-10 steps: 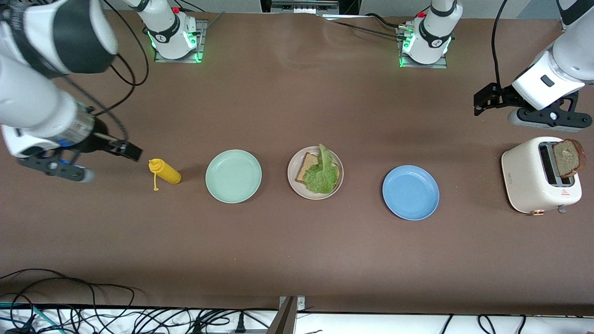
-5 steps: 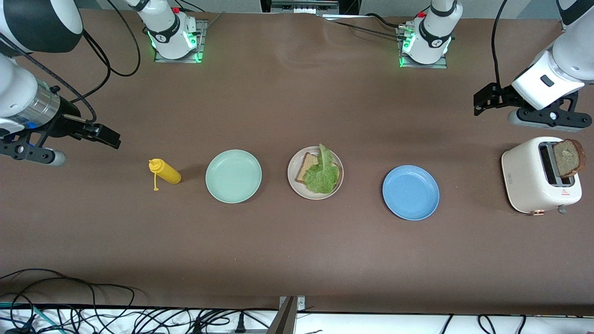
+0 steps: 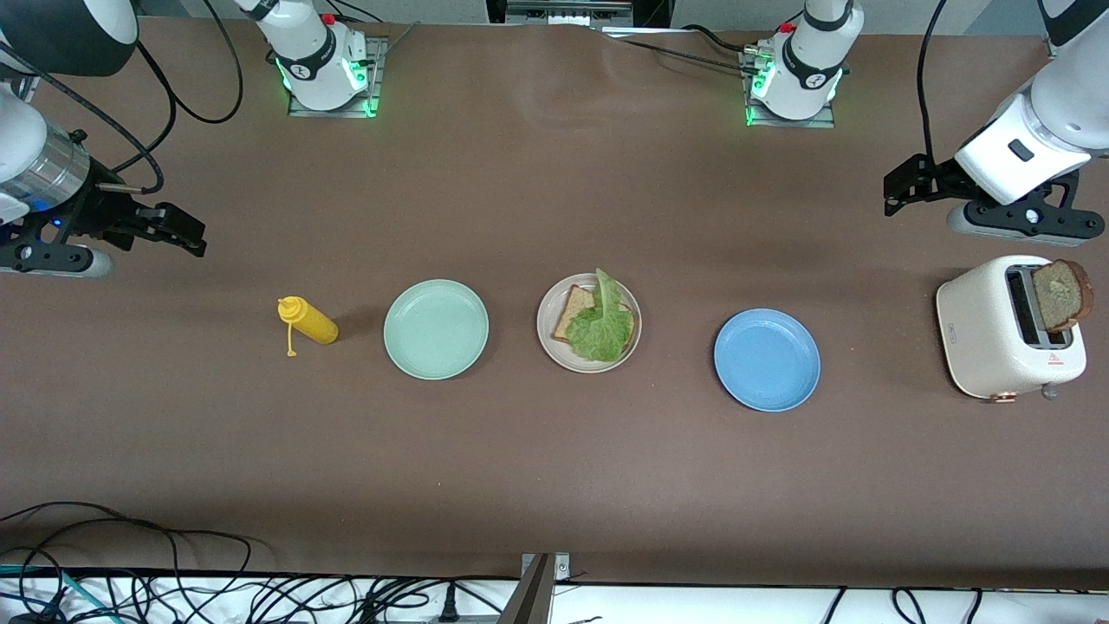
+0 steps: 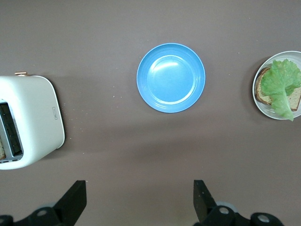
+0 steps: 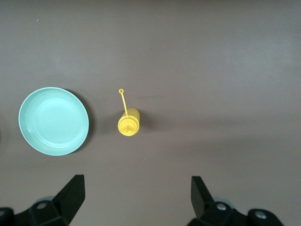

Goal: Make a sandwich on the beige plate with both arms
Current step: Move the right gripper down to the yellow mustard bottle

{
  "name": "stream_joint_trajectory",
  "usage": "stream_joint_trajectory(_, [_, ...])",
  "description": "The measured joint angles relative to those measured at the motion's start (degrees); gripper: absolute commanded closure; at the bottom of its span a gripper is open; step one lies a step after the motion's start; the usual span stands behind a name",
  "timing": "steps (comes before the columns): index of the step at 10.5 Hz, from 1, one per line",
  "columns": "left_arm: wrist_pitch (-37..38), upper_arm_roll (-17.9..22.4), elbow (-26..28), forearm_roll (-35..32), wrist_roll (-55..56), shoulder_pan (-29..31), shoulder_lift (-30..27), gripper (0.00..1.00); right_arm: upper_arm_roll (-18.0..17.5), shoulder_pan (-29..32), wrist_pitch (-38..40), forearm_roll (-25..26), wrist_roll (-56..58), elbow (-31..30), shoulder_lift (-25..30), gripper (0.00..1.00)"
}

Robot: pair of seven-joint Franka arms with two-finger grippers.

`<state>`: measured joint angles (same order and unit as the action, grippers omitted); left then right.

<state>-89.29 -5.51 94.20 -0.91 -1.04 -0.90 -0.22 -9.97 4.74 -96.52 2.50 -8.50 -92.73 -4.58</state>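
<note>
The beige plate [image 3: 559, 351] sits mid-table with one brown bread slice [image 3: 573, 312] on it and a green lettuce leaf [image 3: 600, 329] lying over the slice. The left wrist view shows the same plate [image 4: 265, 109], bread [image 4: 262, 95] and lettuce [image 4: 281, 84]. Another bread slice [image 3: 1061, 295] stands in a slot of the cream toaster [image 3: 996, 334]. My left gripper [image 3: 889, 198] hangs open and empty over bare table close to the toaster. My right gripper [image 3: 196, 240] hangs open and empty over the right arm's end of the table, apart from everything.
A mint-green plate [image 3: 436, 329] and a blue plate [image 3: 767, 360] flank the beige plate, both with nothing on them. A yellow squeeze bottle [image 3: 308, 322] lies beside the mint plate toward the right arm's end. Cables run along the table's near edge.
The right arm has drawn back from the yellow bottle toward its end of the table, its gripper staying open. The left arm and everything on the table have not moved.
</note>
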Motion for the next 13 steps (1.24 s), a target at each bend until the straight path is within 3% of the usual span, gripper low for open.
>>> stream_joint_trajectory(5, [0.0,0.1,0.0,0.0,0.0,0.0,0.0,0.00,-0.2,4.2,-0.3,0.0,3.9,-0.3,-0.3,0.00])
stream_joint_trajectory(11, [0.0,0.2,-0.2,0.0,0.0,0.1,0.2,0.00,-0.2,4.6,0.0,0.0,4.1,-0.5,-0.4,0.00])
stream_joint_trajectory(13, [-0.1,0.6,-0.3,0.0,0.0,2.6,1.2,0.00,-0.5,4.5,0.6,0.0,4.9,-1.8,-1.8,0.00])
